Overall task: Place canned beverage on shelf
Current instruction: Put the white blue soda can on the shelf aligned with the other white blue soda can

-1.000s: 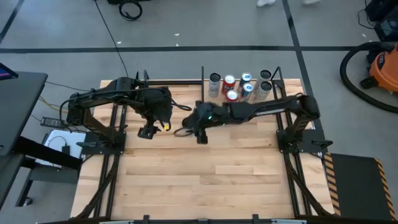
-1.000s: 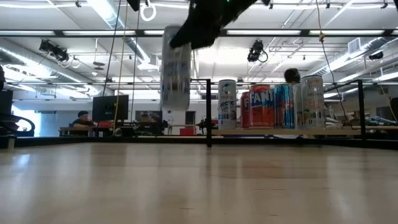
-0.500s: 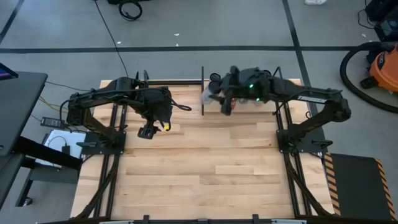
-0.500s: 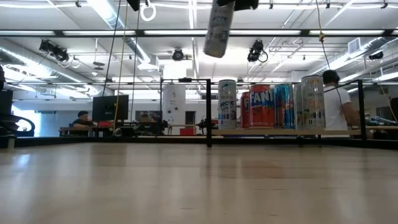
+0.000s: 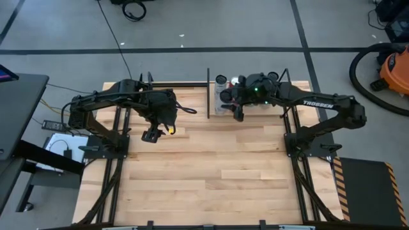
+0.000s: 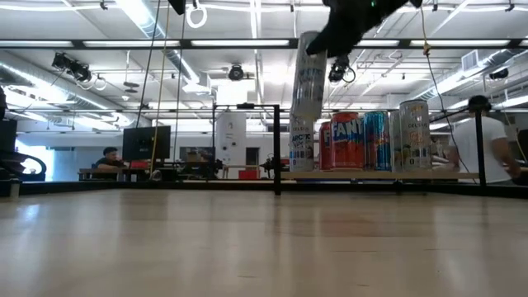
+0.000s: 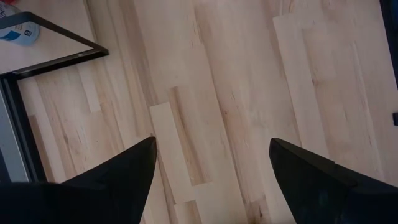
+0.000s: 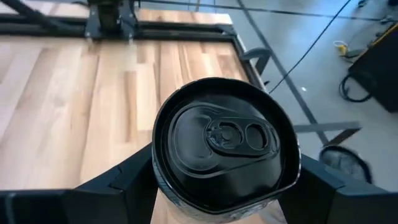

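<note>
High view: the right gripper (image 5: pixel 238 110) hangs over the shelf (image 5: pixel 300 86) at the tabletop's (image 5: pixel 211 172) far edge, clamped on a tall silver can (image 6: pixel 308 78). Seen from the low camera, that can is aloft and slightly tilted, its base apparently just above the leftmost can of the standing cans (image 6: pixel 363 140). The left gripper (image 5: pixel 152 135) waits over the tabletop's left part, fingers (image 7: pixel 118 180) spread and empty.

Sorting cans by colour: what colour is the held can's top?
Black, on the held can; right wrist view shows it best.
</note>
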Motion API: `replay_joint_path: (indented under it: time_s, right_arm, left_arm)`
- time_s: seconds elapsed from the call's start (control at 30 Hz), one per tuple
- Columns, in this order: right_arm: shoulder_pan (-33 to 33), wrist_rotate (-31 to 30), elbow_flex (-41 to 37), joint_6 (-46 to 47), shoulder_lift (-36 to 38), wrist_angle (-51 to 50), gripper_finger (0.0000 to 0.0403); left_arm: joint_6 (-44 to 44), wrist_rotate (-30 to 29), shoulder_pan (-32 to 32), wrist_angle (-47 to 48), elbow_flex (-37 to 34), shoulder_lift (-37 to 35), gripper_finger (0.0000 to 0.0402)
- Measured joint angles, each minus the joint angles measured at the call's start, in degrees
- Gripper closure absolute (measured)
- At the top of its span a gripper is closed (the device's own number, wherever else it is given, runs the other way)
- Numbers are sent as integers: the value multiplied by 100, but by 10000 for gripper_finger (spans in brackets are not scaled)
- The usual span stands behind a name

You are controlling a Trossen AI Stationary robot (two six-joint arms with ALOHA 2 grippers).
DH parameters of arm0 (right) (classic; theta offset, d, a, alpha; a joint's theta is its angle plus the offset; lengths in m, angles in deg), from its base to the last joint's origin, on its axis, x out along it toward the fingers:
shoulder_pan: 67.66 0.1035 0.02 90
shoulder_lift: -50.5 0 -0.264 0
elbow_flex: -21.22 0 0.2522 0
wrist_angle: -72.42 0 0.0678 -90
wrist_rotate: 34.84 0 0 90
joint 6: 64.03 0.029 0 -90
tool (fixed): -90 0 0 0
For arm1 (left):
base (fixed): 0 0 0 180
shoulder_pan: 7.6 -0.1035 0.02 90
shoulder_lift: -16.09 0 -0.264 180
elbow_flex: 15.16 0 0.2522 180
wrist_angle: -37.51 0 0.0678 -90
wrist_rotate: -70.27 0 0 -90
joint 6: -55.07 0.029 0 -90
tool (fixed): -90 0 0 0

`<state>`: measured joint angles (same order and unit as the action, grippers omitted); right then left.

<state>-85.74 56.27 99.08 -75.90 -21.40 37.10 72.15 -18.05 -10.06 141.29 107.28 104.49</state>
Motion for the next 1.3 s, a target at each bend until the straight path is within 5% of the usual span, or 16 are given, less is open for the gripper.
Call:
replay_joint_path:
  time_s: [0.43, 1.3]
  right_arm:
    - [-716, 1153, -394, -450, -674, 359, 134]
    - [-1320, 1570, -383, -871, -1325, 767, 132]
  left_arm:
    - [0, 0, 1, 0, 0, 0, 88]
    - [2, 0, 0, -1, -4, 0, 88]
